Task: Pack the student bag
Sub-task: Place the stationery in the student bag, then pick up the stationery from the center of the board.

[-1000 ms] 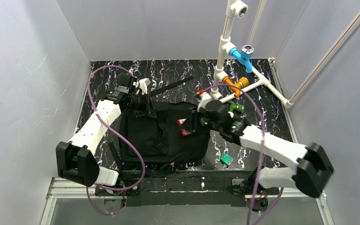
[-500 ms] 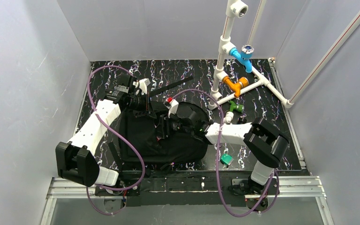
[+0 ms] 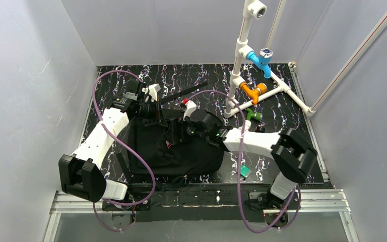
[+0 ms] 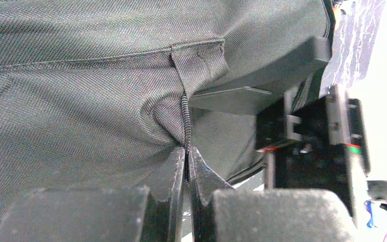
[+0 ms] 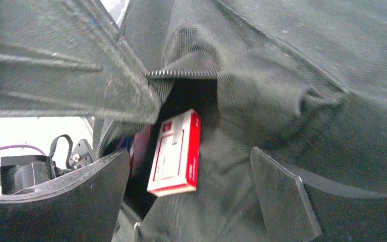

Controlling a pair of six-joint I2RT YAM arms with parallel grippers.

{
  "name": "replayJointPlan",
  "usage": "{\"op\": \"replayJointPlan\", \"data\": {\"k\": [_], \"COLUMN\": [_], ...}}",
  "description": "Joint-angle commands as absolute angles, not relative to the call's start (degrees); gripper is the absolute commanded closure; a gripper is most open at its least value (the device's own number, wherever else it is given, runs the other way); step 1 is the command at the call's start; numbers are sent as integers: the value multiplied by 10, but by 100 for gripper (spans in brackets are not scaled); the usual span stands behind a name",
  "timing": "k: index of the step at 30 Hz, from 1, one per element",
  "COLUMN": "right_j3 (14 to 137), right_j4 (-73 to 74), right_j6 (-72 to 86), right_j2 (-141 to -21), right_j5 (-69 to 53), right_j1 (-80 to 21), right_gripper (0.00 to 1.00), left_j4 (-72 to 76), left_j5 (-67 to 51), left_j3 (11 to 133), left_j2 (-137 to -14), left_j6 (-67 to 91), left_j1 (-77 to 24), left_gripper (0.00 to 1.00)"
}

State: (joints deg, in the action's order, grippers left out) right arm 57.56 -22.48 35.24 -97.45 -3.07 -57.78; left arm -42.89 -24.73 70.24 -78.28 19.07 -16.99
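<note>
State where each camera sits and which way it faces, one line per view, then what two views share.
Top external: high behind the arm bases, looking down at the large soft black fabric backpack; both arms show.
Left wrist: on the left arm, facing backpack fabric; left pincer shut on its zipper edge.
Right wrist: facing the backpack's opening, a red-and-white box inside; right pincer open.
Shared: both wrist views show the backpack.

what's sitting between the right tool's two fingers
A red and white box, lying in the student bag's open zip mouth, touched by neither finger of the right tool. The right wrist view shows it.
</note>
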Motion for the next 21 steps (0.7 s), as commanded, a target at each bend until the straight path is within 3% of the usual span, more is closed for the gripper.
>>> {"op": "replayJointPlan", "data": {"k": [1, 7, 14, 21], "right_j3": [606, 601, 527, 400], "right_j4": [-34, 259, 568, 565], "right_j6": [293, 331, 565, 631], "right_j2": [-875, -760, -653, -568], "right_j5": [27, 211, 320, 284], "right_j1": [-571, -570, -570, -543], "right_gripper": [4, 2, 2, 2], "left_j4": [-431, -424, -416, -412], "left_j5": [-273, -269, -280, -287], "left_j3": [704, 696, 693, 689], "left_j2": [-764, -774, -785, -784], "left_j6": [186, 179, 174, 176], "left_j1": [-173, -173, -173, -173], "left_gripper": [100, 100, 100, 100]}}
